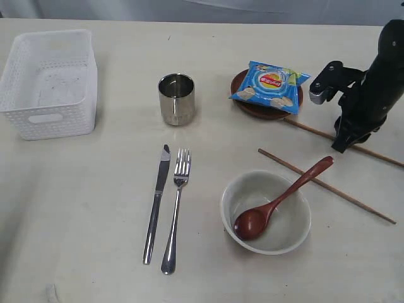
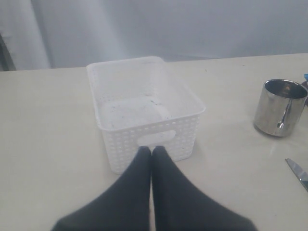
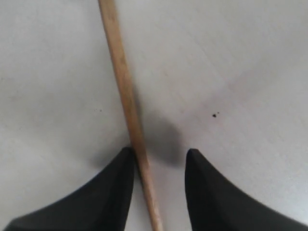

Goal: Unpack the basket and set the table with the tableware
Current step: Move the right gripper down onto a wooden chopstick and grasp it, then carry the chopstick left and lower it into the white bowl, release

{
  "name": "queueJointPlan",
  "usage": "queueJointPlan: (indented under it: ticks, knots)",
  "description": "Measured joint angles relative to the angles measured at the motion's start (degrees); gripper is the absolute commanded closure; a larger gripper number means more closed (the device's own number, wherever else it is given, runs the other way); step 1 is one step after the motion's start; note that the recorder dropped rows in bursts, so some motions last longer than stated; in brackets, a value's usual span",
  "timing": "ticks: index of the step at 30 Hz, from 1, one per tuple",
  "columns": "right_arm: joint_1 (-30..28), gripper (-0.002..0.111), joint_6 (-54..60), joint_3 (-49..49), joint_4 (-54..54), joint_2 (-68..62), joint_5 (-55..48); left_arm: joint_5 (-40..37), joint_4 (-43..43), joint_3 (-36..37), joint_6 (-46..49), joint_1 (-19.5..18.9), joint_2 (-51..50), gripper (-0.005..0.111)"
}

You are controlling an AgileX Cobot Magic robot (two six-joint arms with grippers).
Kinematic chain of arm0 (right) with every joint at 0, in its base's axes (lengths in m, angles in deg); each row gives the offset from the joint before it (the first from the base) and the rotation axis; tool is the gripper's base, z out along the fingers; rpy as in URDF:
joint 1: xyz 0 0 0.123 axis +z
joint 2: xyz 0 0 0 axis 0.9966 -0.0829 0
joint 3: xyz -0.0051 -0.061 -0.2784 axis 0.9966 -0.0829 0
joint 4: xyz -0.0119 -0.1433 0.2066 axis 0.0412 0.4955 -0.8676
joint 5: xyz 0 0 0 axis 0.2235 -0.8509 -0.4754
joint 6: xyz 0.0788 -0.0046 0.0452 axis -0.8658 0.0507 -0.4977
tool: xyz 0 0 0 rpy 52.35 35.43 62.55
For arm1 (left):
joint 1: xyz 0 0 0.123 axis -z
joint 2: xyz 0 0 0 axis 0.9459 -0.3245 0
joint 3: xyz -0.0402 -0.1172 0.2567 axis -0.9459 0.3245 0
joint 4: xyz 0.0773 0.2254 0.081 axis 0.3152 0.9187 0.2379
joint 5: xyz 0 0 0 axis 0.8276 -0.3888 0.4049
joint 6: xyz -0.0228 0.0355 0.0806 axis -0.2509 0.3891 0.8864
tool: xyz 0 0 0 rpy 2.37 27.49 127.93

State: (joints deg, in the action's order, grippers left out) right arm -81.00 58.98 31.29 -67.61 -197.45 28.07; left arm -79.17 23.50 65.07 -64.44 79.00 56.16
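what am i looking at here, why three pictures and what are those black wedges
This is a two-armed robot setting a table. The exterior view is a camera looking over the whole scene. The other two are cameras on each arm's wrist, looking out past that arm's black hand, which is what the wedges are. The left hand is shut and holds nothing; it faces the empty basket. The right hand is open, with a chopstick lying on the table between its fingers, not gripped. Also laid out are a cup, a knife and fork side by side, a spoon resting in a bowl, a second chopstick, and a chip bag on a plate.
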Motion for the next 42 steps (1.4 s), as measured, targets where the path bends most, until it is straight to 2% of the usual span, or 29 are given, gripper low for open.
queueJointPlan:
  ticks: [4,6,7,9,17,23,25,31,36,42]
  knots:
    - [0.0,0.076,0.3,0.3,0.1,-0.5,0.0,0.0,0.0,0.0,0.0,0.0,0.0,0.107]
    - [0.0,0.087,0.4,0.6,0.1,-0.8,-0.7,0.0,0.0,0.0,0.0,0.0,0.0,0.107]
    - [0.0,0.100,0.4,0.6,0.1,-1.1,-0.8,0.0,0.0,0.0,0.0,0.0,0.0,0.107]
    - [0.1,0.109,0.7,0.7,-0.1,-1.3,-1.5,0.0,0.0,0.0,0.0,0.0,0.0,0.107]
    - [0.2,0.109,0.7,1.1,1.3,-0.9,-3.5,0.0,0.0,0.0,0.0,0.0,0.0,0.107]
    - [0.2,0.109,-0.4,0.1,3.7,6.3,-16.3,0.0,0.0,0.0,0.0,0.0,0.0,0.107]
    - [0.2,0.109,-1.4,0.1,3.8,8.9,-17.6,0.0,0.0,0.0,0.0,0.0,0.0,0.107]
    - [0.2,0.109,-7.1,0.1,4.1,18.0,-21.7,0.0,0.0,0.0,0.0,0.0,0.0,0.107]
    - [0.2,0.109,-16.2,0.0,3.9,23.8,-25.1,0.0,0.0,0.0,0.0,0.0,0.0,0.107]
    - [0.2,0.109,-25.0,1.8,-5.3,28.0,-30.9,0.0,0.0,0.0,0.0,0.0,0.0,0.107]
